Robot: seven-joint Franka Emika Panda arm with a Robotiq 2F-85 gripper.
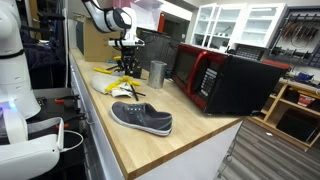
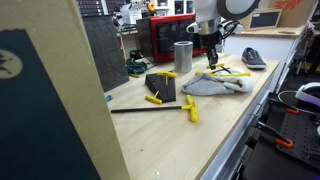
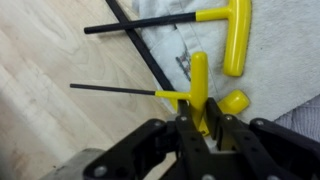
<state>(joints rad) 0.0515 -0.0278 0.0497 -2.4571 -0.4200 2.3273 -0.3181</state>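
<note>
The T-handle key (image 3: 199,85) is between the fingers of my claw (image 3: 200,125). The claw is closed on its yellow handle, and the thin black shaft points away to the side, low over the wood just beside the cloth (image 2: 215,85). I cannot tell if the shaft tip touches the table (image 1: 110,140) or hangs a little above it.

The grip is my first worry. The handle is round and smooth and I hold it only at one end, so I think the key can turn in the jaws if the long shaft catches on something. The cloth is the closest danger: its edge can snag on the tip and be dragged with it. A second key (image 3: 236,40) lies just beyond, across the cloth. A low sweep in that direction would push it or knock the two handles together.

Farther out, the metal cup (image 1: 157,72) stands near the claw and looks easy to tip over, with the microwave (image 1: 225,80) behind it as a hard wall. The black stand (image 2: 160,87) and a loose key (image 2: 188,108) occupy one side of the table, and the shoe (image 1: 142,118) the other.

The free room is mostly upward. The table edge is near, so anything that slips may roll off.
</note>
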